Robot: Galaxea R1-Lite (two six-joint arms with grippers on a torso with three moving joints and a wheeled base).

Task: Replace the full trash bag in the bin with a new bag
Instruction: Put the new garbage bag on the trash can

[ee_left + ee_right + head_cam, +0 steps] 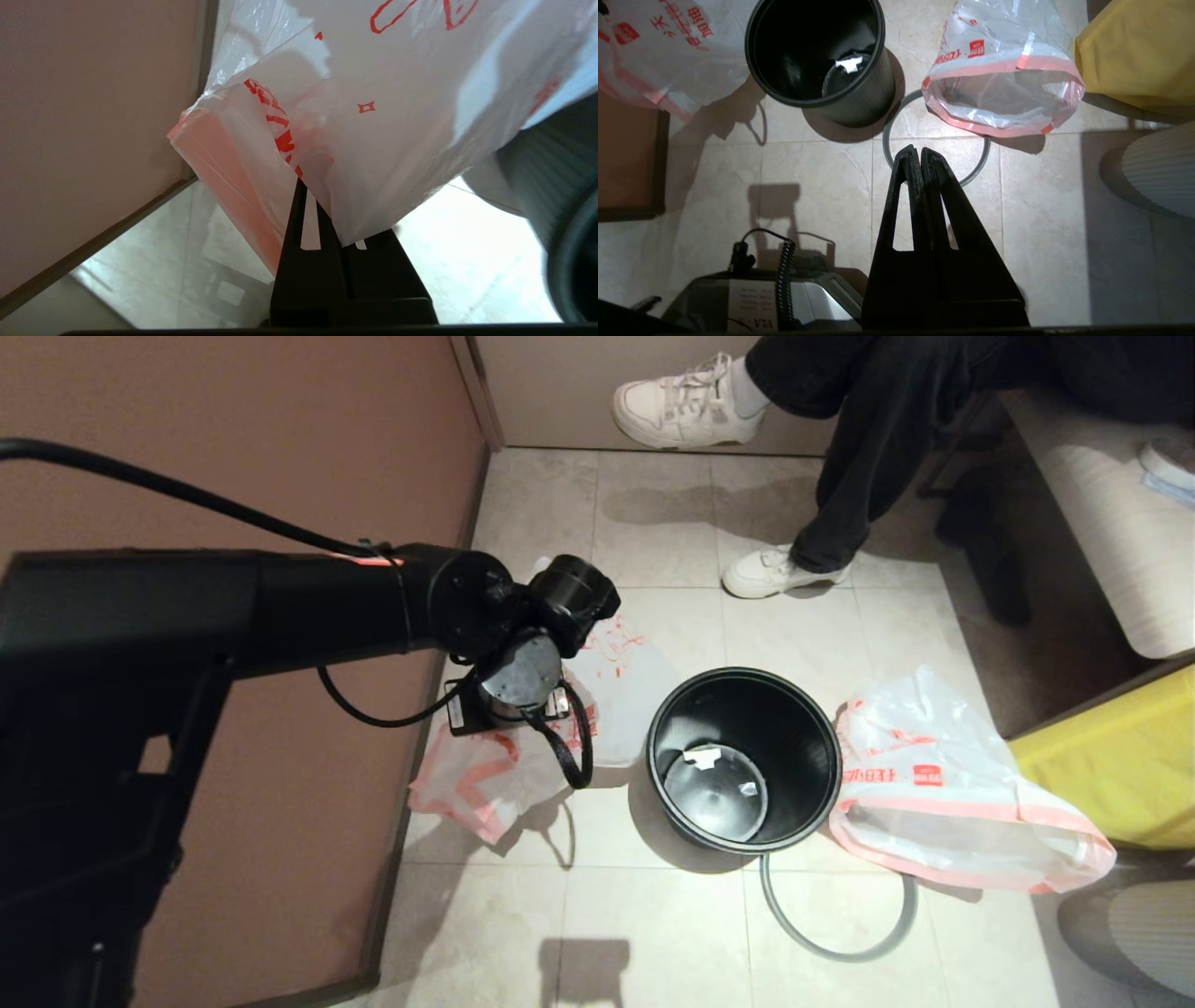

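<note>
Left end effector pinching new bag, lifted left of bin. Full trash bag on floor, right. Right end effector pressed together, empty. Next: carry bag over bin, spread mouth.

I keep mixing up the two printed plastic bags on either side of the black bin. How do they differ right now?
The new bag hangs limp left of the bin, pinched in the left gripper; the full trash bag lies untouched on the floor to the bin's right. The full trash bag is puffed out with its mouth gaping; the new bag is collapsed and crumpled. Both are translucent white with red print and a pink hem band.
</note>
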